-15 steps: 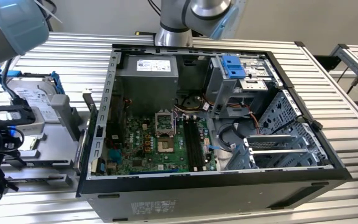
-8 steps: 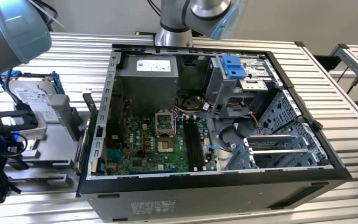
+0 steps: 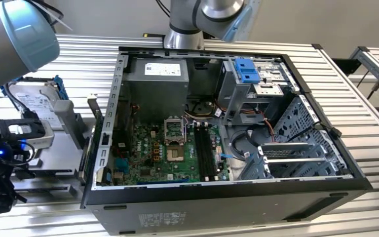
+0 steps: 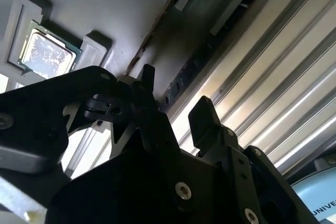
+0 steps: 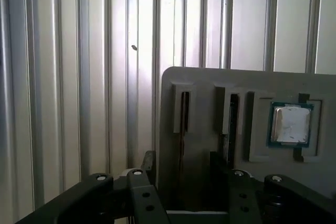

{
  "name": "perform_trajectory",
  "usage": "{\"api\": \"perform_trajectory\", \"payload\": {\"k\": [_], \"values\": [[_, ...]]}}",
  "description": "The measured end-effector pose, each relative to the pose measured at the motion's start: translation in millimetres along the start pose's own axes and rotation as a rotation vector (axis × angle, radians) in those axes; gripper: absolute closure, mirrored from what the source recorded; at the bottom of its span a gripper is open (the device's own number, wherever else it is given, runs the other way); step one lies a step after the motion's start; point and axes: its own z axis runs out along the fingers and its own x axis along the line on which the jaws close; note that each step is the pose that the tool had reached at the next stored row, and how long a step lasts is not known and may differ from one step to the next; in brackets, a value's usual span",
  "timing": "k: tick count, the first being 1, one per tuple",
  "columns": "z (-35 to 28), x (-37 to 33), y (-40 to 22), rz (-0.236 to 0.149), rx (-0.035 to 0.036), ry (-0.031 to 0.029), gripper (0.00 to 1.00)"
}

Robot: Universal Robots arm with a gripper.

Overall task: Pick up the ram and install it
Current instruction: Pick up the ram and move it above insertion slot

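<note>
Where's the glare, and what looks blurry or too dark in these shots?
Exterior view: the arm joint close to the camera is out of focus, the computer case evenly lit. Second wrist view: glare on the ribbed table and the chip; the gripper is nearly a silhouette. First wrist view: table washed out, gripper dark.

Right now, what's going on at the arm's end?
The black two-finger gripper hangs open over the grey parts tray, holding nothing. The long, thin dark ram stick sits on edge in a tray slot, not yet picked up, near the small square silver processor chip. The open black computer case stands on the ribbed aluminium table.
</note>
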Motion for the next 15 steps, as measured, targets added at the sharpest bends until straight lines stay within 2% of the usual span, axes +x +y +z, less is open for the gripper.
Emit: {"api": "perform_trajectory", "payload": {"k": [2, 15], "values": [[2.0, -1.0, -0.1, 0.003, 0.0002, -0.0001, 0.00], [2.2, -1.0, 0.0, 0.003, 0.0001, 0.0001, 0.00]]}}
